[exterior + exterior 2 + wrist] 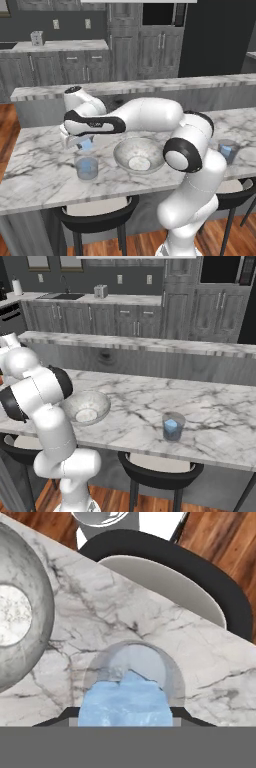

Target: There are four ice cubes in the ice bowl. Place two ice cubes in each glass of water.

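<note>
The gripper point(85, 145) hangs just over the left glass point(86, 167), its fingers pinched on a pale blue cube point(86, 145). In the hand view that cube point(124, 701) fills the gap between the tips, with the glass point(134, 673) right beneath it. Water, perhaps a cube too, shows blue in that glass. Beside it sits the bowl point(139, 155), whitish inside. Farther right on the counter point(210, 406) stands the other glass point(173, 426), blue cube point(171, 425) inside.

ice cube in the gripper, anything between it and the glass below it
Nothing visible. The gripper holds the ice cube just above the open top of the glass, left of the bowl, with only air between them.
</note>
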